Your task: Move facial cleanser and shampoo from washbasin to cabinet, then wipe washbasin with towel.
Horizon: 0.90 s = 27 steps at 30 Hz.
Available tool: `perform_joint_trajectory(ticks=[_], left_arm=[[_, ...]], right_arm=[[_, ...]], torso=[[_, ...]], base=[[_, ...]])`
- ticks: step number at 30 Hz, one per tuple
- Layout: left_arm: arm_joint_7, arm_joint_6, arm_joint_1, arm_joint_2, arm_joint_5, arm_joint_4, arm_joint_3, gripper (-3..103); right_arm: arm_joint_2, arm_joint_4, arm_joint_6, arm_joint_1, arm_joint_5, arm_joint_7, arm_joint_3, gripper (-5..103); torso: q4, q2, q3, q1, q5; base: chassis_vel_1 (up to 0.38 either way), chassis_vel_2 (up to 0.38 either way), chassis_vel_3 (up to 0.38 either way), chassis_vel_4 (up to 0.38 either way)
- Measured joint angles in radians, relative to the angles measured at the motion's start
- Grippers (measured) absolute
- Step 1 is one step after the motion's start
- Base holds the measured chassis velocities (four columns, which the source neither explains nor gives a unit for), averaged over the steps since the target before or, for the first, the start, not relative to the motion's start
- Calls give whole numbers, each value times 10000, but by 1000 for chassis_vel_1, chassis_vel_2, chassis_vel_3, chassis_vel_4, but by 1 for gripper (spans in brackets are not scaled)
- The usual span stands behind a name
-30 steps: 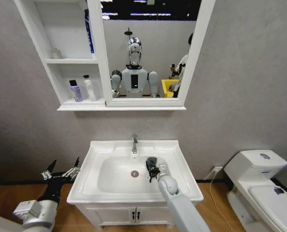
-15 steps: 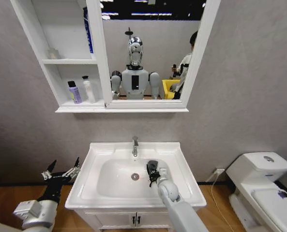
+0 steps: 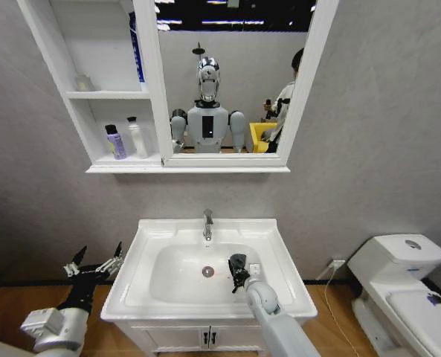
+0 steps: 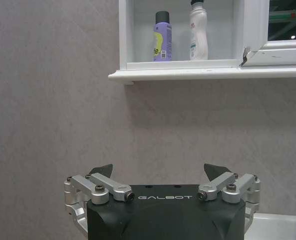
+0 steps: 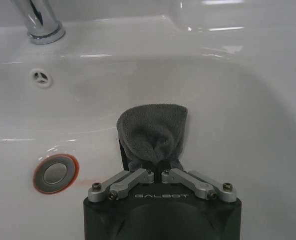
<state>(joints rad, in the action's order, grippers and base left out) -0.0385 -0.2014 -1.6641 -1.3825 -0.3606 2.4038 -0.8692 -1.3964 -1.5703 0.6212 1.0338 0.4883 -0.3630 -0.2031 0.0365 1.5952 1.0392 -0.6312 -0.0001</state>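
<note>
Towel [image 5: 152, 130] pinched in right end effector [image 5: 158, 167] inside washbasin [image 3: 274, 236] bowl; facial cleanser [image 3: 115, 141], shampoo [image 3: 136, 137] in cabinet [image 3: 94, 94]; left end effector [image 4: 157, 172] wide.

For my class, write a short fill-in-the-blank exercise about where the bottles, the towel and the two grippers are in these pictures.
1. The facial cleanser and the shampoo stand side by side in the cabinet's ______ niche.
2. The right gripper is shut on the ______.
3. The towel rests inside the washbasin, beside the ______.
4. The left gripper is ______.

Missing words: lowest; towel; drain; open
</note>
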Motion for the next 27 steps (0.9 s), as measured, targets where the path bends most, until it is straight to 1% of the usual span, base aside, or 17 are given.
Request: perform_joint_trajectory(ticks=[5, 9, 11, 12, 14, 15, 17, 23, 27], left_arm=[[0, 1, 0, 0, 0, 0, 0, 100], [0, 1, 0, 0, 0, 0, 0, 100], [0, 0, 0, 0, 0, 0, 0, 100], [0, 0, 0, 0, 0, 0, 0, 100], [0, 0, 0, 0, 0, 0, 0, 100], [0, 0, 0, 0, 0, 0, 0, 100], [0, 0, 0, 0, 0, 0, 0, 100], [1, 0, 0, 0, 0, 0, 0, 100], [0, 0, 0, 0, 0, 0, 0, 100]], right_arm=[[-397, 733, -95, -356, 22, 471, 314, 2], [-564, 1077, -121, -580, 58, 756, 439, 2], [-810, 1508, -237, -887, 223, 1198, 523, 2], [-810, 1508, -237, -887, 223, 1198, 523, 2], [-1063, 1852, -526, -1046, 250, 1853, 461, 2], [-1063, 1852, -526, -1046, 250, 1853, 461, 2], [-1251, 2113, -729, -1137, 233, 2339, 368, 2], [-1425, 2391, -844, -1192, 273, 2435, 128, 2], [-1202, 2138, -872, -1030, 335, 2278, -115, 2]], torso=[[1, 0, -1, 0, 0], [0, 0, 0, 0, 0], [0, 0, 1, -1, -1], [0, 0, 1, -1, -1], [2, 0, 2, -2, 1], [2, 0, 2, -2, 1], [1, 0, 1, -2, 0], [2, -1, 1, -2, 1], [3, -1, 1, -2, 1]], base=[[0, 0, 0, 0], [0, 0, 0, 0], [0, 0, 0, 0], [0, 0, 0, 0], [0, 0, 0, 0], [0, 0, 0, 0], [0, 0, 0, 0], [0, 0, 0, 0], [0, 0, 0, 0]])
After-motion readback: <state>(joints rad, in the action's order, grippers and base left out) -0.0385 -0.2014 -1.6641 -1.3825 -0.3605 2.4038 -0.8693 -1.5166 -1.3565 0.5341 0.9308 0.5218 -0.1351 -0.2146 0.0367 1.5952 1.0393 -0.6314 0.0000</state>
